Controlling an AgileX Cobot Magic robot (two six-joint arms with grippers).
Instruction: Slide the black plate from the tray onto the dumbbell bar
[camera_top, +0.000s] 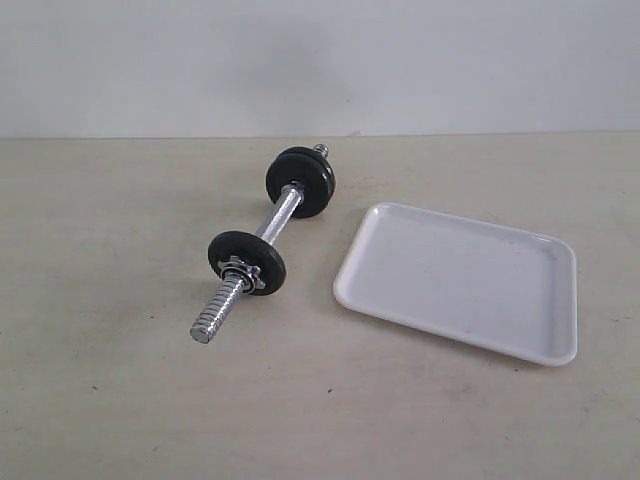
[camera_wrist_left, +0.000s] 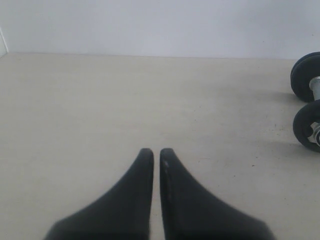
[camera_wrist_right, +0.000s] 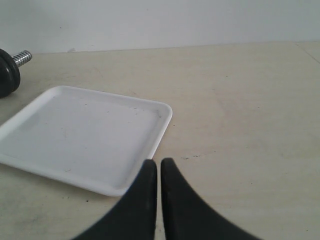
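The tray (camera_top: 455, 280) holds nothing. All black plates (camera_top: 247, 262) in sight sit on the dumbbell bar (camera_top: 280, 215), which lies diagonally with its bare threaded end on the left arm's side. The left gripper (camera_wrist_left: 156, 152) and right gripper (camera_wrist_right: 159, 164) are pressed together and empty, the right nearest the tray.

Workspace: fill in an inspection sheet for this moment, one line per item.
Surface: pale table, faintly scuffed.
Job's things: dumbbell bar lies beside the white tray, not touching it. The tray holds no disc. Black discs sit on the bar: near disc behind a collar nut, far discs at the other end.
Clutter: nothing seen.
Grippers: left gripper and right gripper, jaws shut, holding nothing; neither shows in the exterior view.
Cables: nothing seen.
Surroundings: plain pale wall.
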